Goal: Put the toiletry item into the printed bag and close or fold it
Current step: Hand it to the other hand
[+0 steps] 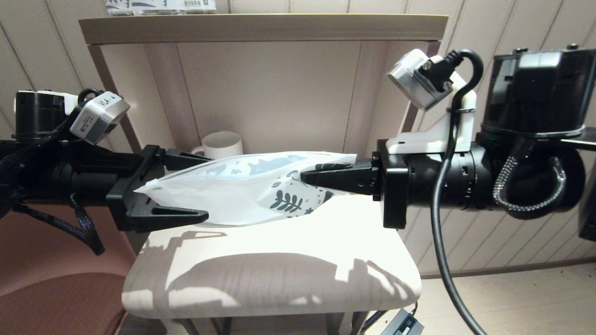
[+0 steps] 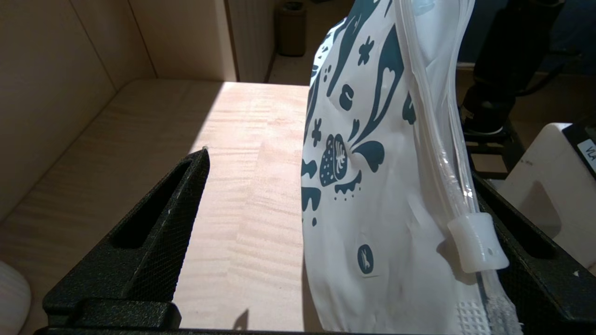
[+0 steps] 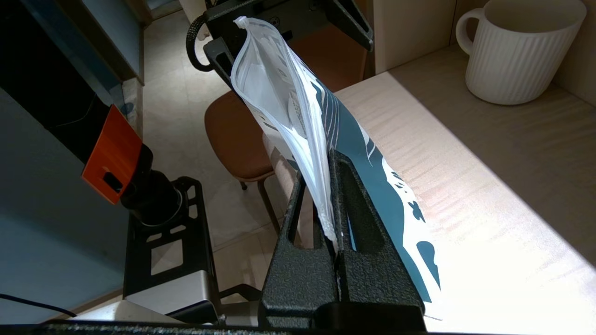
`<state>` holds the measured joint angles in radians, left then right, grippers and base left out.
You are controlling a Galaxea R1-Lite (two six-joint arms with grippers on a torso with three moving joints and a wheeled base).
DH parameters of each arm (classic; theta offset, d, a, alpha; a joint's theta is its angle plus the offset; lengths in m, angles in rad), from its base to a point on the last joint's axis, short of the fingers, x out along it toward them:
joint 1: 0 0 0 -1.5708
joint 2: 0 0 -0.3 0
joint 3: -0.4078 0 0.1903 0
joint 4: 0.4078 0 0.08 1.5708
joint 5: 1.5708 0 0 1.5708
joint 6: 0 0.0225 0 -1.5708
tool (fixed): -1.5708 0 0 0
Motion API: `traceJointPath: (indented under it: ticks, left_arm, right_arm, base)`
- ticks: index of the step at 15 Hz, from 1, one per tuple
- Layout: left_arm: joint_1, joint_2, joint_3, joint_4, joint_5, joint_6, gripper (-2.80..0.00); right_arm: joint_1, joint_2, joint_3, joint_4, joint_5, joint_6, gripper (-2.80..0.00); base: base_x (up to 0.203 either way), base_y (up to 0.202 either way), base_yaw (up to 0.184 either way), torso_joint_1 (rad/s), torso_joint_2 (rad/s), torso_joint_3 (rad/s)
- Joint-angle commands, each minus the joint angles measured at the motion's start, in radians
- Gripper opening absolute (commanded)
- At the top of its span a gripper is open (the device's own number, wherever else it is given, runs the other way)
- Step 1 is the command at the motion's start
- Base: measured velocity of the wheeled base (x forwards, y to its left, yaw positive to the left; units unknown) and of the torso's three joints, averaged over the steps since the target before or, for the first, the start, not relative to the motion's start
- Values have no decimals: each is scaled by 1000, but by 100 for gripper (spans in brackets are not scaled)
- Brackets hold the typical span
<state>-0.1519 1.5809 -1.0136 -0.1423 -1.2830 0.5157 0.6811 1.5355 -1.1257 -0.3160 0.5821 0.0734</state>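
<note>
Between the shelf's side walls, the pale desk (image 1: 279,260) fills the lower part of the head view, with the printed bag (image 1: 242,190) stretched level above it between the two arms. From the right, the right hand (image 1: 316,179) is pinched tight on the bag's leaf-printed end, at the zip edge. From the left, the left hand (image 1: 186,186) stands fully spread around the other end, gripping nothing; the white slider (image 2: 477,242) sits just beside one of its fingers.

Hanging from a single pinch, the bag could sag or twist, so the left hand might close beside the slider rather than on it. A hard pull could also drag the thin plastic out of the right hand's grip.

Behind the bag, a white ribbed mug (image 1: 222,145) stands at the back of the desk; what it holds is out of sight. The bag's mouth gapes partly open in the right wrist view. Something pale shows through the plastic, but whether it is the toiletry item I cannot tell.
</note>
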Motion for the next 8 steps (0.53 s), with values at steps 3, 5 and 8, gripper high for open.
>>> traceJointPath:
  ticks: [3, 5, 8]
  left_arm:
    - [0, 4, 9, -8, -7, 4, -280]
    - [0, 5, 0, -13, -7, 3, -280]
    - [0, 8, -2, -14, -10, 3, -280]
  right_arm:
    - [0, 2, -2, -3, 4, 0, -280]
    - [0, 6, -2, -3, 4, -1, -280]
    - [2, 12, -8, -3, 5, -1, -280]
  base:
    - [0, 0, 0, 0, 0, 0]
    - [0, 0, 0, 0, 0, 0]
    - [0, 0, 0, 0, 0, 0]
